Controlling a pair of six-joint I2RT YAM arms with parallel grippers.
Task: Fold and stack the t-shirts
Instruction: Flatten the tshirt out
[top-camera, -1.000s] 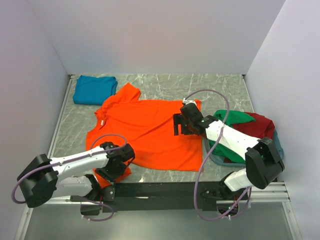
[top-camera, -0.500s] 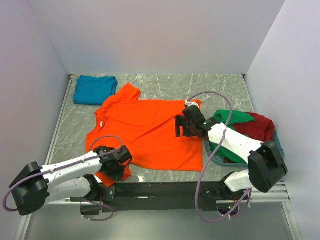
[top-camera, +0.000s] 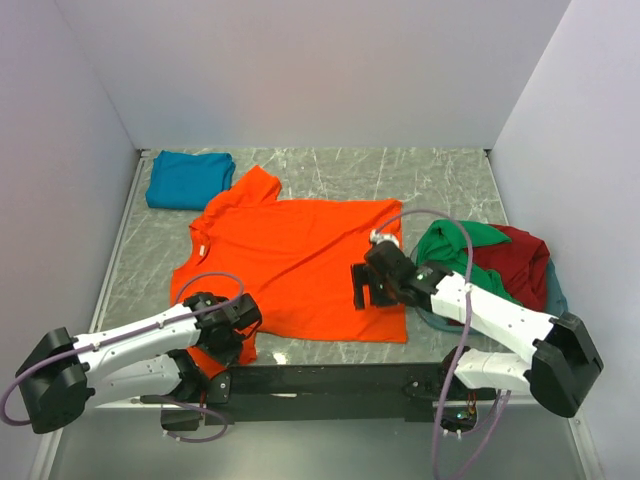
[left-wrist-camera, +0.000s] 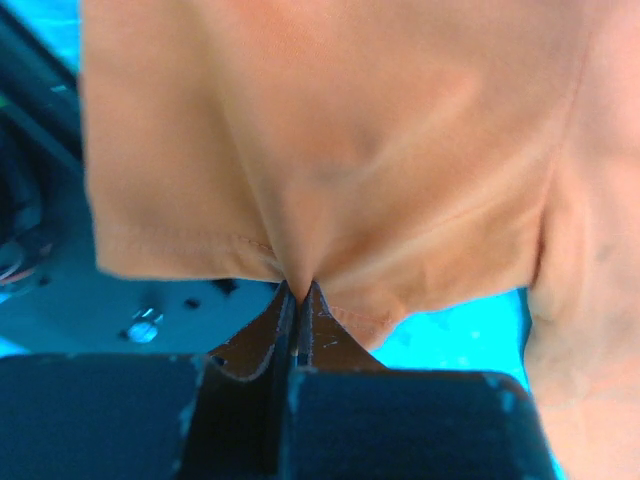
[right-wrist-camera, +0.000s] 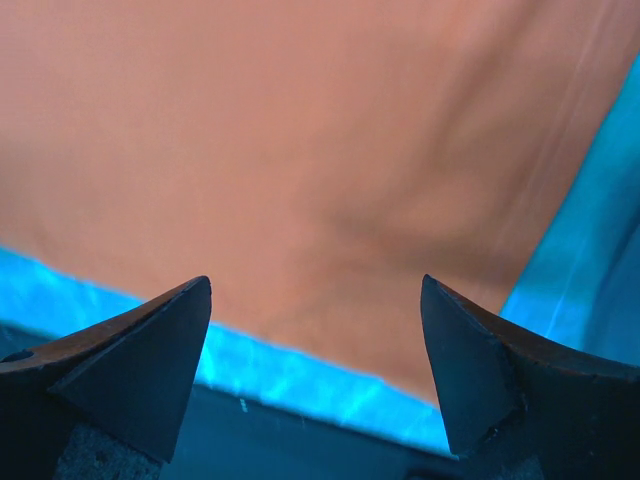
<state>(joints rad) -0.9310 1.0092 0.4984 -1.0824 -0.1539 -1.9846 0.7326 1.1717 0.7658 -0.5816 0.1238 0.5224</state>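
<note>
The left tool is clamped tight on a hem of the orange t-shirt, the cloth puckering where the two tips meet. In the top view this left tool sits at the shirt's near-left sleeve, right at the worktop's near edge. The right tool has its jaws spread wide and holds nothing. It hovers over the shirt's near-right corner, with the hem running between the tips.

The orange t-shirt lies spread flat across the middle. Bare worktop shows beyond it and along its left side. A folded teal t-shirt rests in the far-left corner, right beside the orange one. The green t-shirt and dark red t-shirt are heaped together at the right.

Both arms lie low along the near edge, reaching inward from the outer sides.
</note>
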